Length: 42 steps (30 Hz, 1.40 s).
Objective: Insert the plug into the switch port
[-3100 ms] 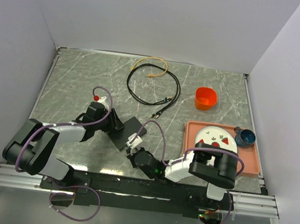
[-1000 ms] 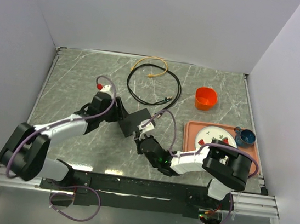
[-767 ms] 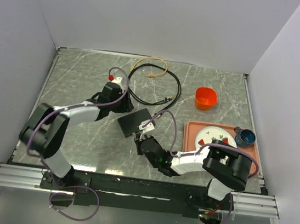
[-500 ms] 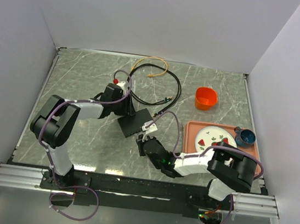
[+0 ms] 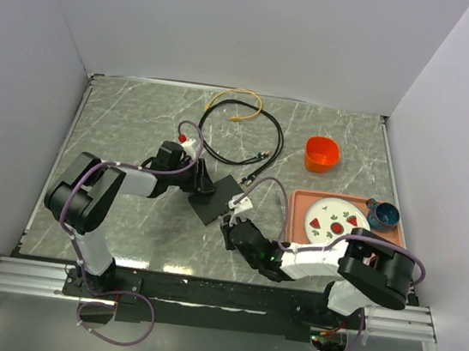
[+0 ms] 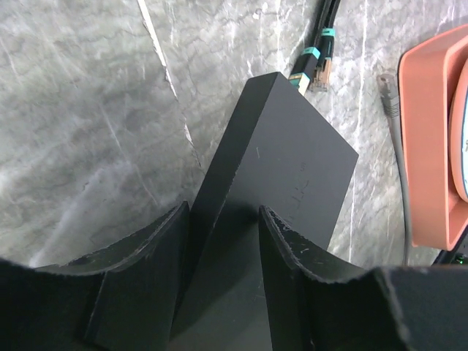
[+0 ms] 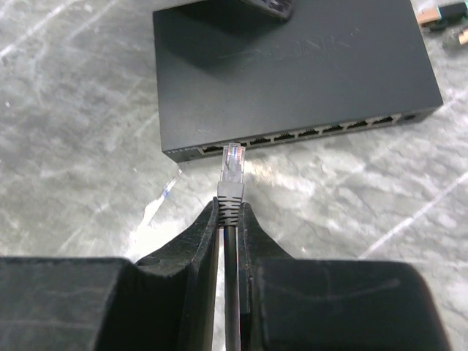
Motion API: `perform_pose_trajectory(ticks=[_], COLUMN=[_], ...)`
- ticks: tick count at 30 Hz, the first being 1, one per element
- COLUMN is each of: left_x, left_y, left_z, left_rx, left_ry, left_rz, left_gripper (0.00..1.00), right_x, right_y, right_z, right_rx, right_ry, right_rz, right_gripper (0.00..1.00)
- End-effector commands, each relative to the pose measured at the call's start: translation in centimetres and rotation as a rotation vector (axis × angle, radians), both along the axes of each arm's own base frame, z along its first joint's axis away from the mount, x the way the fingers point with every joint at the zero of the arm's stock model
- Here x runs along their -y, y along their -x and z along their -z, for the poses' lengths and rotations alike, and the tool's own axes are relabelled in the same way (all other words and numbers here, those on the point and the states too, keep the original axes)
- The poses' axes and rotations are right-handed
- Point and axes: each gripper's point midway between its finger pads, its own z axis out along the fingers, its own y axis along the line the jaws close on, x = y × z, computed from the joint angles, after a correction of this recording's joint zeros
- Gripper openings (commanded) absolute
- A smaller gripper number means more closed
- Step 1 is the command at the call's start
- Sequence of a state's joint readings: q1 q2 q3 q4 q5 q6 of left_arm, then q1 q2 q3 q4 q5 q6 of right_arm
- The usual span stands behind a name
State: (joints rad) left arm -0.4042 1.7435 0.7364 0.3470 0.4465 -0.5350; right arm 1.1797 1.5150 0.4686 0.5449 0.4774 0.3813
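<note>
- Switch (image 7: 292, 73): lies flat on the counter (image 7: 66, 110) between the two tools. Its socket row (image 7: 307, 135) faces the right arm.
- Plug (image 7: 232, 174): clear tip sits right at the switch's socket face, near the left end of the row. It looks lined up with a socket but is not seated, and the body is fully outside.
- Right tool (image 7: 228, 213): fingers pressed together, pinching the plug by its ribbed boot. The cable (image 7: 232, 292) runs back between them, away from the switch.
- Left tool (image 6: 223, 241): straddles the switch's far edge, opposite the sockets, with a finger close on either side. I cannot tell whether it truly clamps the switch or only brackets it.
- Spare cable (image 5: 239, 137): coiled beyond the switch's far side, its ends lying loose just off one switch corner.
- Tray (image 5: 398, 249) with plate (image 5: 335, 219): right of the switch, well apart. Orange cup (image 5: 321, 153) is beyond that.
- Progress, as judged: pickup and approach are done. Final alignment and the push home remain, with the switch braced against sliding.
</note>
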Motion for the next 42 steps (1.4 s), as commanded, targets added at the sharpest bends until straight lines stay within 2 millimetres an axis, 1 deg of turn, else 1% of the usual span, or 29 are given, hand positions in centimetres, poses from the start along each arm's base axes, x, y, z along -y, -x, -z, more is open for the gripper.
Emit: perform_pose_trajectory(ticks=[1,4,5,8,13,15,24,32,37,42], left_x=[-0.5,-0.5,-0.5,-0.5,-0.5,-0.4,-0.4,-0.4,-0.5,-0.4], left_y=[2.7,2.6,2.8,2.7,2.7,2.7,3.1,3.5,3.6,3.6], left_z=[2.2,2.7,3.0,2.9,3.1,3.1,3.5,4.2,4.4,4.5], left_rx=[-0.103,-0.115,-0.123,-0.125,-0.134,-0.134,-0.148,-0.166,-0.172,-0.178], left_ry=[-0.029,-0.035,-0.035,-0.031,-0.033,-0.029,-0.029,-0.023,-0.029,-0.027], left_rz=[0.029,0.022,0.025,0.016,0.017,0.020,0.026,0.031,0.031,0.034], left_gripper=[0.50,0.49,0.50,0.49,0.50,0.49,0.49,0.49,0.49,0.48], right_x=[1.1,0.8,0.7,-0.2,-1.1,-1.4,-1.8,-1.4,-2.0,-1.6], right_y=[0.5,0.7,1.0,1.6,1.8,1.6,0.6,0.3,0.1,-0.2], right_z=[-0.1,0.0,0.6,1.0,1.2,1.3,1.5,1.0,0.8,0.9], right_rx=[-0.012,-0.002,-0.008,-0.008,0.016,0.019,0.043,0.068,0.078,0.079], right_ry=[0.016,0.034,0.050,0.056,0.054,0.051,0.050,0.023,0.022,0.028], right_rz=[0.020,-0.001,-0.011,-0.038,-0.055,-0.045,-0.003,0.013,0.008,0.029], right_gripper=[0.00,0.00,0.00,0.00,0.00,0.00,0.00,0.00,0.00,0.00])
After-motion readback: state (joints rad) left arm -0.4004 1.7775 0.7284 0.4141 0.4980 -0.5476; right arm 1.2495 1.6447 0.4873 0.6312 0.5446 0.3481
